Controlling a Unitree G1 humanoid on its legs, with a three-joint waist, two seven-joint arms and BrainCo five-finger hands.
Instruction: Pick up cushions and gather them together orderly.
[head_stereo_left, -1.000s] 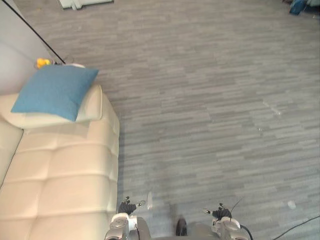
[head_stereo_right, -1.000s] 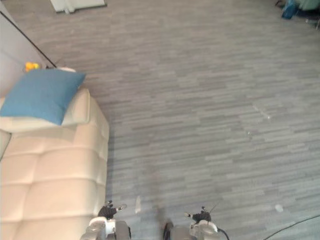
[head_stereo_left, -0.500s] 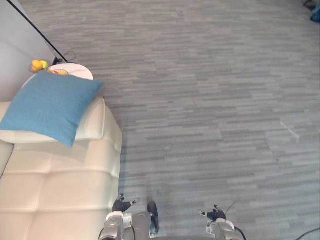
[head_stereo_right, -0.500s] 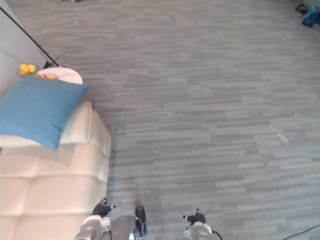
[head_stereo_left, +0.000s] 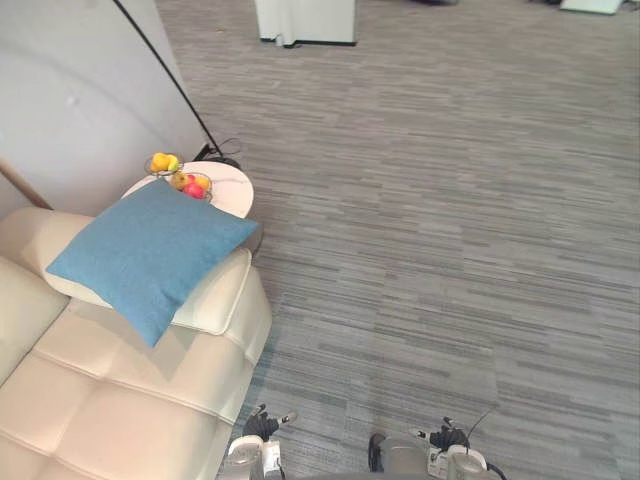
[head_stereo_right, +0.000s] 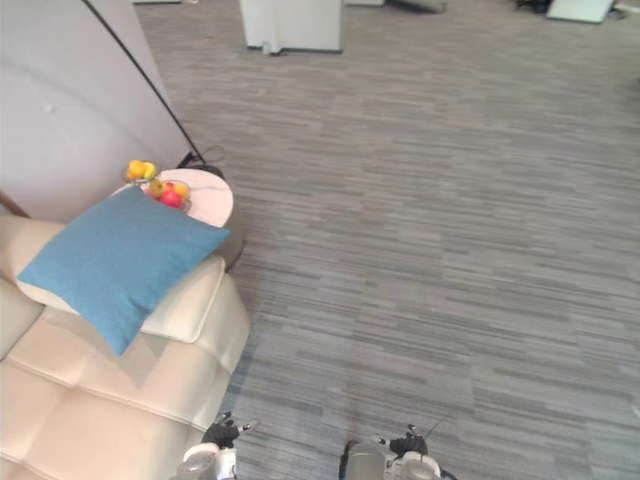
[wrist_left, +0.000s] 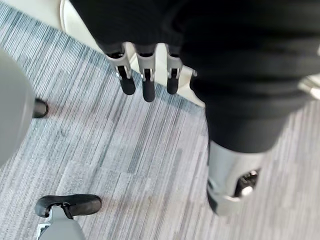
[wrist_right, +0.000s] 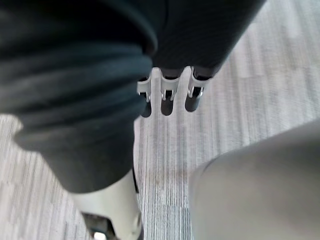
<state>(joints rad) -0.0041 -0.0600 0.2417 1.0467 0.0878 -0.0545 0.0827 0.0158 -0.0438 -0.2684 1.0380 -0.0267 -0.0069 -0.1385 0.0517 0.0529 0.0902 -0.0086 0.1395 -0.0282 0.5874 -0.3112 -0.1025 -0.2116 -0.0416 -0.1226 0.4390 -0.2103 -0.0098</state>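
A blue cushion (head_stereo_left: 150, 255) lies tilted on the armrest of a cream leather sofa (head_stereo_left: 120, 400) at the left. It also appears in the right eye view as the same blue cushion (head_stereo_right: 118, 258). My left hand (head_stereo_left: 262, 425) hangs low at the bottom edge, just off the sofa's front corner and well short of the cushion. My right hand (head_stereo_left: 450, 437) hangs over the carpet further right. In the wrist views the left hand (wrist_left: 146, 80) and the right hand (wrist_right: 170, 97) have straight fingers pointing at the floor and hold nothing.
A small round white side table (head_stereo_left: 228, 188) with a bowl of fruit (head_stereo_left: 180, 177) stands behind the armrest, against a grey wall (head_stereo_left: 80, 90). A thin black pole (head_stereo_left: 165, 75) leans along the wall. A white cabinet (head_stereo_left: 305, 20) stands far back. Grey carpet (head_stereo_left: 450, 230) spreads to the right.
The whole picture has shifted, so the camera has turned: wall, side table and white cabinet now show more fully. The cushion rests as before, and both hands stay low.
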